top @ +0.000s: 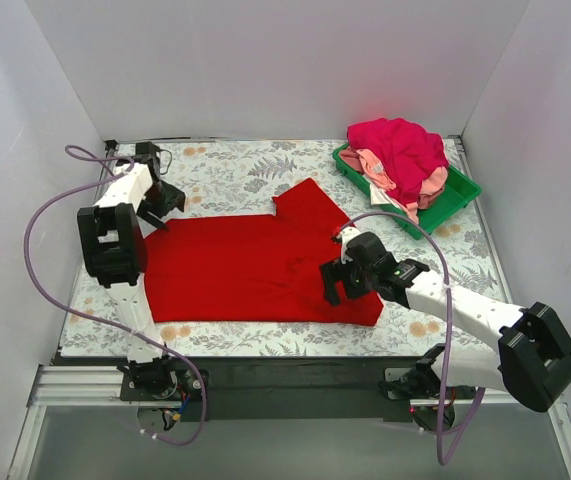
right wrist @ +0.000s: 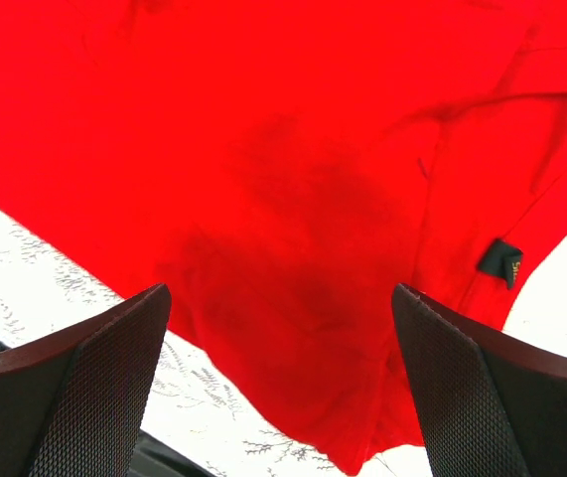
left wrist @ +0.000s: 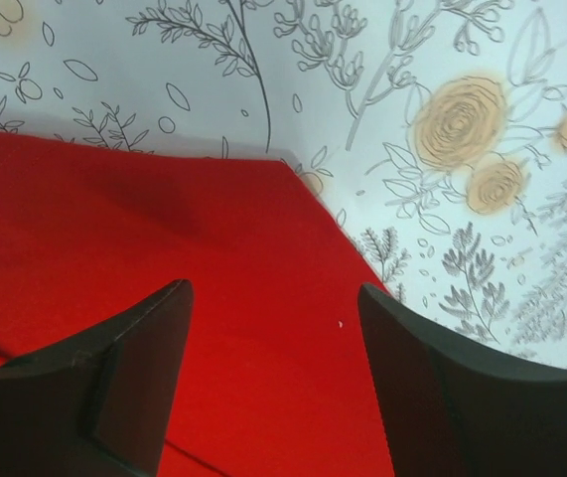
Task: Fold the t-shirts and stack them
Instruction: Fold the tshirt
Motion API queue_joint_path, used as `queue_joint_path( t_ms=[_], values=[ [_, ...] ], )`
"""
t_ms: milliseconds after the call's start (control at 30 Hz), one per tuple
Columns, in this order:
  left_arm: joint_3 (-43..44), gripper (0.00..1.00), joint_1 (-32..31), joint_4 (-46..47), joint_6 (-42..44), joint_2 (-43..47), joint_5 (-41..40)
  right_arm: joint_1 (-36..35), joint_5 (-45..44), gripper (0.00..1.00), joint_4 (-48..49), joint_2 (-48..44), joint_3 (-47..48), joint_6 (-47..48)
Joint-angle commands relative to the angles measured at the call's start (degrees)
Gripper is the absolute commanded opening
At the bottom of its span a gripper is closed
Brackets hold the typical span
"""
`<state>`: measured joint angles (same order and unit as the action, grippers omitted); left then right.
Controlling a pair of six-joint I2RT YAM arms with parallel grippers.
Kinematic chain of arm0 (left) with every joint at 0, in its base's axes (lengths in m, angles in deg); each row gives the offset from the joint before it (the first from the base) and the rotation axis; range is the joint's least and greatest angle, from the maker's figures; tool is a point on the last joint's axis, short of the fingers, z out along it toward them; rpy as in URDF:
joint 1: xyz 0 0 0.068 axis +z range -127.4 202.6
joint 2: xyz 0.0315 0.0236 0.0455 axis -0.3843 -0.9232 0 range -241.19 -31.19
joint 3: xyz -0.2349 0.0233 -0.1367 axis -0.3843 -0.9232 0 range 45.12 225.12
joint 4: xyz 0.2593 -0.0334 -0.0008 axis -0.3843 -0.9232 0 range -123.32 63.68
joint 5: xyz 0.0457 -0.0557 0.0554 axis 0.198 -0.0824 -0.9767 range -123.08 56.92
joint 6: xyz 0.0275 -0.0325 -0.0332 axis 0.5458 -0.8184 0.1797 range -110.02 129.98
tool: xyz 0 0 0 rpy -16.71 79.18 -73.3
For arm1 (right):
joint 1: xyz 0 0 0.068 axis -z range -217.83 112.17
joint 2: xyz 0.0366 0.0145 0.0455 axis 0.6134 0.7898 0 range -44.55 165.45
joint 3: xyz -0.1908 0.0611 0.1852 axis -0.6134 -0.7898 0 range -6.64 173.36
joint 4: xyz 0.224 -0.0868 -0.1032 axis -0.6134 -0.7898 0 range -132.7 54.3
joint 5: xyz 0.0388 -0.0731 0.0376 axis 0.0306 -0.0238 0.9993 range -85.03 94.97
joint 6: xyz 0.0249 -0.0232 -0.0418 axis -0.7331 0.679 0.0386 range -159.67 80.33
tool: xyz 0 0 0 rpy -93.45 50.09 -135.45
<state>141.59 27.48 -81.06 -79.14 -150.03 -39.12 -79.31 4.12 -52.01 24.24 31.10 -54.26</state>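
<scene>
A large plain red t-shirt point(top: 250, 265) lies spread flat on the floral tablecloth point(top: 225, 175), one sleeve pointing to the back. My left gripper point(top: 165, 205) is open and empty over the shirt's far left corner, which shows in the left wrist view point(left wrist: 164, 248). My right gripper point(top: 337, 282) is open and empty over the shirt's near right part; the red cloth point(right wrist: 293, 199) and a small black label point(right wrist: 501, 263) show there. A heap of magenta, light pink and white t-shirts point(top: 400, 155) sits in the tray.
A green plastic tray point(top: 460, 195) stands at the back right and holds the heap. White walls close the table on three sides. A dark rail point(top: 295, 375) runs along the near edge between the arm bases.
</scene>
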Motion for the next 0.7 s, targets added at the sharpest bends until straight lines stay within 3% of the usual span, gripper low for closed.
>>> queue_joint_path(
  t_ms=[0, 300, 667],
  values=[
    [3.0, 0.65, -1.1, -3.8, -2.0, -0.9, -2.8, 0.4, -1.9, 0.98, 0.3, 1.2, 2.1, 1.0],
    [3.6, 0.57, -2.5, -7.2, -7.3, -2.3, -9.2, 0.4, -3.2, 0.98, 0.4, 2.5, 2.1, 1.4],
    [10.7, 0.47, -2.6, -8.9, -9.9, -8.7, -10.0, 0.4, -2.7, 0.98, 0.4, 2.8, 2.2, 1.9]
  ],
)
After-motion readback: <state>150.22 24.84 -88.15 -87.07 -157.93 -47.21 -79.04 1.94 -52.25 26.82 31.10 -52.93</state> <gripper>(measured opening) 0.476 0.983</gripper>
